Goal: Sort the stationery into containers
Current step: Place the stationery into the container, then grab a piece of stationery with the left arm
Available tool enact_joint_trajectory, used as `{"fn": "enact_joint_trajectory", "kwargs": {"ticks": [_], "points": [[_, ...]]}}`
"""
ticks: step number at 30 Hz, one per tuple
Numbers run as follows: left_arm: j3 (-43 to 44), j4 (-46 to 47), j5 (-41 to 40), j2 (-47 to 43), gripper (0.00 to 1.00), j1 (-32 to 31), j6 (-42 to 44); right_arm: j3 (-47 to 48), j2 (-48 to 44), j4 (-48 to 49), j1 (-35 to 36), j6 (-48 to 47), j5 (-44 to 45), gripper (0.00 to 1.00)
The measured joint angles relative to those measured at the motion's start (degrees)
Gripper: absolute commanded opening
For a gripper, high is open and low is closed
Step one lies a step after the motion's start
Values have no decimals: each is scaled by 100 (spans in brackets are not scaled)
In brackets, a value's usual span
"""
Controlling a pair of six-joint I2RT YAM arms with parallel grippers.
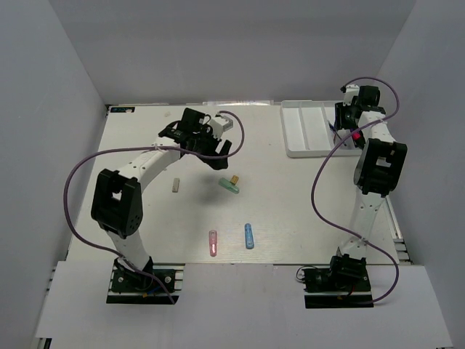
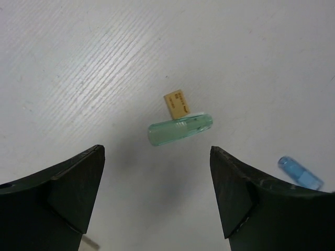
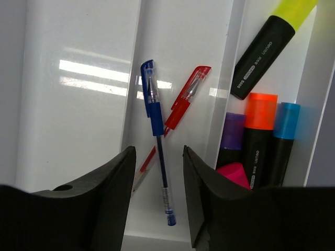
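Your left gripper [image 2: 157, 193] hangs with its jaws spread wide and empty over the green capsule [image 2: 179, 129], which lies on the table [image 1: 283, 196] near its centre. I judge the wide spread is there to straddle the capsule along its length. Mind the tan bit [image 2: 177, 104]: it touches the capsule at its 12 o'clock, so a closing finger may push it. A blue capsule [image 2: 299, 173] lies at 4 o'clock, well apart.

Your right gripper [image 3: 157, 198] is over the white tray [image 1: 294, 138], at 1 o'clock of the table. Its jaws are parted and grip nothing. The blue pen [image 3: 157, 141] lies below in a compartment, crossing the red pen [image 3: 175, 120]. The highlighters [image 3: 256, 141] lie in the next compartment, at 3 o'clock, so it seems like goes with like.
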Motion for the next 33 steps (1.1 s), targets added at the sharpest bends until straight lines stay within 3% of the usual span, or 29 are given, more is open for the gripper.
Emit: {"fn": "enact_joint_trajectory", "kwargs": {"ticks": [7, 16, 20, 24, 33], "points": [[553, -664, 555, 577, 79, 72, 2033, -190, -522, -243, -11, 170, -595, 47], [398, -1187, 1176, 1156, 74, -24, 4459, -1440, -3303, -413, -13, 623, -2155, 46], [354, -1117, 1266, 1331, 74, -50, 4839, -2448, -4212, -409, -13, 695, -2608, 46], [297, -966, 1309, 1438, 73, -50, 5056, -3340, -4485, -481, -15, 798, -2931, 46], [-61, -680, 1287, 1596, 62, -284, 5447, -3877, -4680, -643, -15, 922, -3274, 46]]}}
